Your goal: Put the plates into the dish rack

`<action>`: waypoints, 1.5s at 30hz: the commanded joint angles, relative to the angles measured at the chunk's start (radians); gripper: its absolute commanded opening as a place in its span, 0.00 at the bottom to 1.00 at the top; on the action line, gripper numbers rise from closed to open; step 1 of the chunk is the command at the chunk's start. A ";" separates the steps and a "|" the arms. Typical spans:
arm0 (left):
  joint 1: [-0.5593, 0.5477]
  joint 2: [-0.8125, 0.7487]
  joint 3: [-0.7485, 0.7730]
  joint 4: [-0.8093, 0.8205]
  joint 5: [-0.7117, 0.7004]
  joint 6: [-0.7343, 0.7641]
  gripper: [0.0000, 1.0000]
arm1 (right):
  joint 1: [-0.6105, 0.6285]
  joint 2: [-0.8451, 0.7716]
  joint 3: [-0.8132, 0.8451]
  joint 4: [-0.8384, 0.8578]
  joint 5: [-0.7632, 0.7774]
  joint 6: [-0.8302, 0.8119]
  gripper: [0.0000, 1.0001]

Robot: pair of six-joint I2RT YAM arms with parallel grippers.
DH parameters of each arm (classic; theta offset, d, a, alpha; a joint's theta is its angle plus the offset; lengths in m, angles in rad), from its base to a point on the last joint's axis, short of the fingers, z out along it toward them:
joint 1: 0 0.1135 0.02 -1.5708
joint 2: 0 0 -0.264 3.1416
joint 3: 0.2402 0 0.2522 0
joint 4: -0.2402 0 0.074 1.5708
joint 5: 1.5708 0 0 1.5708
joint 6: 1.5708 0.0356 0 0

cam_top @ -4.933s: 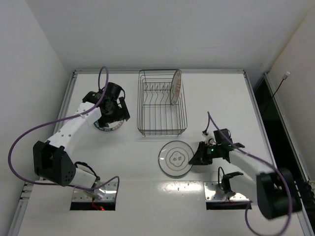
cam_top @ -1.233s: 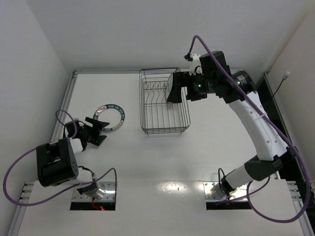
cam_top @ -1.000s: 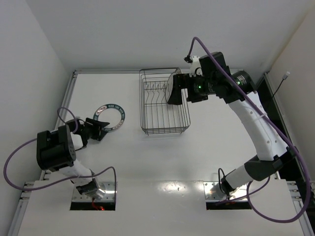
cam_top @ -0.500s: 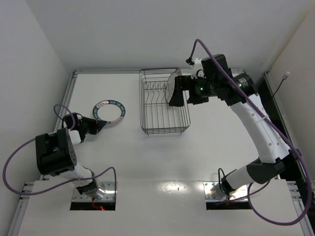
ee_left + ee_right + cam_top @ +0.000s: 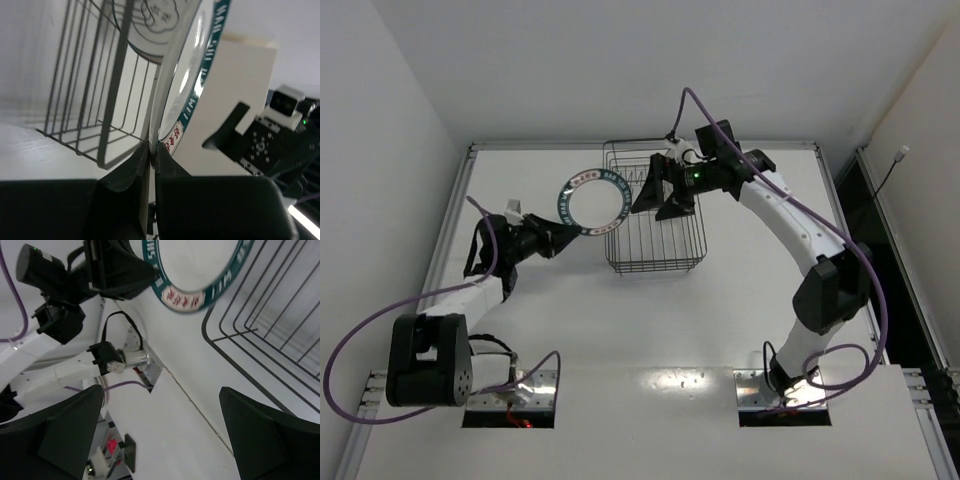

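Largest first, the dish rack [image 5: 655, 248]: light wire, merely resting on the table [image 5: 750, 300], so apt to skid or tip if struck on its left wall. Next, the teal-rimmed plate [image 5: 592, 203]: held clear of the table, up on edge, just beside that left wall (pinched only at its lower rim, so free to swing or slide out). Could also clip the white plate [image 5: 150, 11] standing inside the rack, perhaps close behind the wires, though hard to judge from the wrist view. Then the right gripper [image 5: 659, 197]: hovering over the rack, spread wide, holding nothing, and sitting right in the incoming path; invites a collision unless moved aside. Last, the left gripper [image 5: 152, 150]: pressed narrow onto the plate's rim, a thin hold, easily lost at any bump.
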 commanded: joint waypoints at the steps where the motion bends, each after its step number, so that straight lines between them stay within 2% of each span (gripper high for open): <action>1: -0.052 -0.067 0.083 0.150 0.045 -0.091 0.00 | -0.032 0.030 0.012 0.167 -0.168 0.048 1.00; 6: -0.129 -0.102 0.190 -0.043 0.006 -0.014 0.00 | -0.083 0.059 -0.014 0.207 -0.114 0.059 1.00; 9: -0.140 -0.127 0.203 -0.088 -0.003 -0.003 0.00 | -0.106 0.070 -0.042 0.245 -0.125 0.071 1.00; 11: -0.167 -0.150 0.203 -0.117 -0.012 -0.003 0.00 | -0.117 0.070 -0.077 0.331 -0.148 0.129 0.94; 13: -0.183 -0.165 0.203 -0.168 -0.021 -0.014 0.00 | -0.117 0.079 -0.098 0.417 -0.168 0.167 0.83; 16: -0.206 -0.190 0.213 -0.283 -0.031 0.034 0.00 | -0.117 0.090 -0.099 0.477 -0.177 0.213 0.77; 18: -0.206 -0.204 0.213 -0.300 -0.041 0.034 0.00 | -0.117 0.090 -0.099 0.515 -0.188 0.227 0.76; 21: -0.217 -0.224 0.204 -0.312 -0.051 0.034 0.00 | -0.117 0.108 -0.099 0.538 -0.188 0.247 0.64; 22: -0.227 -0.224 0.204 -0.312 -0.051 0.023 0.00 | -0.117 0.108 -0.099 0.539 -0.188 0.247 0.54; 25: -0.250 -0.215 0.215 -0.334 -0.060 0.023 0.00 | -0.117 0.120 -0.099 0.549 -0.198 0.256 0.39; 28: -0.276 -0.178 0.250 -0.366 -0.060 0.047 0.00 | -0.117 0.130 -0.099 0.558 -0.198 0.256 0.15; 29: -0.276 -0.150 0.250 -0.381 -0.060 0.048 0.00 | -0.117 0.130 -0.099 0.559 -0.198 0.256 0.00; 31: -0.299 -0.120 0.275 -0.392 -0.046 0.077 0.00 | -0.117 0.130 -0.080 0.549 -0.188 0.256 0.00; 33: -0.315 -0.086 0.307 -0.441 -0.046 0.107 0.12 | -0.117 0.130 -0.053 0.513 -0.176 0.247 0.00; 34: -0.325 -0.086 0.327 -0.481 -0.046 0.158 0.23 | -0.117 0.130 -0.039 0.490 -0.133 0.229 0.00; 35: -0.325 -0.072 0.348 -0.587 -0.073 0.187 0.42 | -0.117 0.116 -0.010 0.471 -0.108 0.229 0.00; 37: -0.316 -0.072 0.419 -0.694 -0.100 0.277 0.60 | -0.128 0.105 0.032 0.413 -0.039 0.204 0.00; 38: -0.316 -0.072 0.440 -0.782 -0.129 0.305 0.73 | -0.138 0.105 0.083 0.390 -0.019 0.188 0.00; 41: -0.287 -0.063 0.503 -0.922 -0.143 0.391 0.75 | -0.147 0.105 0.192 0.292 0.093 0.149 0.00; 44: -0.263 -0.054 0.540 -1.065 -0.205 0.463 0.76 | -0.157 0.140 0.330 0.125 0.281 0.088 0.00; 45: -0.252 -0.053 0.558 -1.100 -0.227 0.476 0.76 | -0.157 0.140 0.366 0.036 0.405 0.071 0.00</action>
